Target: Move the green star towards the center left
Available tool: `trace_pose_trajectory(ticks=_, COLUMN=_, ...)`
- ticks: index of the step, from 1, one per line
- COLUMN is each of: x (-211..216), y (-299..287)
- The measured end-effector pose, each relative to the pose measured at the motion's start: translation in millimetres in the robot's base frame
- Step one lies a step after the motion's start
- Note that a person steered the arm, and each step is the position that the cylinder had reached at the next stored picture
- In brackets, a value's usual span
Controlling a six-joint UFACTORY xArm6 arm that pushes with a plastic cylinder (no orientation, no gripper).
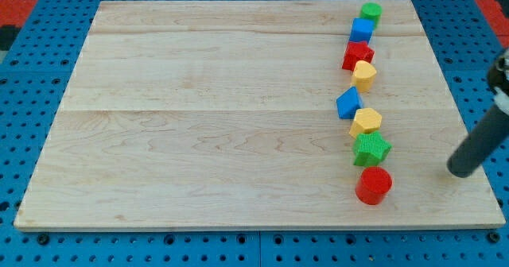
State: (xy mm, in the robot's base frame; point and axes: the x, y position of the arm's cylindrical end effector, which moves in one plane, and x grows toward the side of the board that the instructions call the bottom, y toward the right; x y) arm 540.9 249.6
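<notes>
The green star [371, 148] lies on the wooden board [207, 116] at the view's lower right, in a column of blocks. It sits between a yellow hexagon block [366, 121] above it and a red round block [373, 185] below it. My tip [456, 172] is to the right of the green star, well apart from it and touching no block. The rod slants up to the view's right edge.
Further up the column are a blue block [348, 102], a yellow block [364, 75], a red star-like block [357, 56], a blue cube [362, 30] and a green round block [371, 13]. A blue pegboard [32, 76] surrounds the board.
</notes>
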Motion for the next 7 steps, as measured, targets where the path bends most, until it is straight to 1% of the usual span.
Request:
trace_pose_trajectory(ticks=1, x=-13.0, y=-29.6)
trace_pose_trajectory(ticks=2, x=-14.3, y=-79.3)
trace_pose_trajectory(ticks=3, x=-28.9, y=-180.8)
trace_pose_trajectory(ticks=4, x=-67.5, y=-257.9)
trace_pose_trajectory(ticks=5, x=-93.8, y=-362.1)
trace_pose_trajectory(ticks=6, x=-86.6, y=-408.3)
trace_pose_trajectory(ticks=7, x=-144.5, y=-418.4)
